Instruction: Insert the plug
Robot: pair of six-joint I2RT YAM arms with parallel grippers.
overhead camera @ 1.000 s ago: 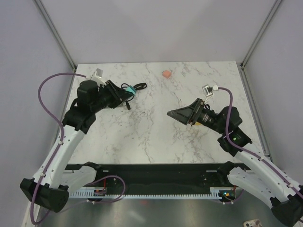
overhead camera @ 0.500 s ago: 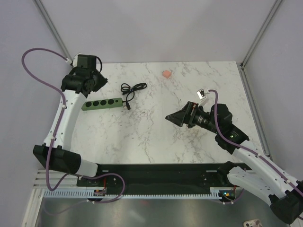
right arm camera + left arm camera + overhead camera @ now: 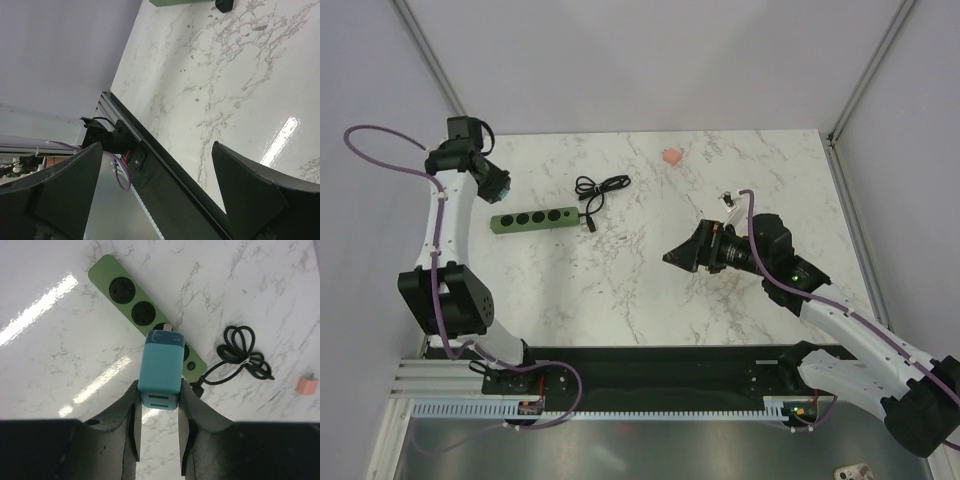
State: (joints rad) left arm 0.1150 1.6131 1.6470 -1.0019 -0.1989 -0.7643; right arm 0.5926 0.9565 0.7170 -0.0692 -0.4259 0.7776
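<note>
Teal plug (image 3: 161,370) is clamped in the left gripper (image 3: 159,390), one finger pressed on each side, and the end facing the wrist camera has two small slots in it. From the top view the left gripper (image 3: 492,183) is at the far left of the white marble bench (image 3: 650,300), holding the plug (image 3: 498,185) up in the air, so it's not in any socket.

Just right of that and a bit nearer, the green power strip (image 3: 532,218) lies flat on the bench with its row of dark round sockets facing up. In the wrist view the strip (image 3: 145,322) runs diagonally under the plug, which covers parts of two sockets.

The strip's black cable (image 3: 600,187) comes off its right end and sits in a small tied coil (image 3: 243,352). Further right, toward the back edge, there's a little pink piece (image 3: 671,157) all on its own.

Over on the right side, the right gripper (image 3: 672,257) hangs above bare bench, pointing left, well apart from everything. Its wrist camera shows the gripper (image 3: 158,147) with its fingers spread wide and nothing between them.
</note>
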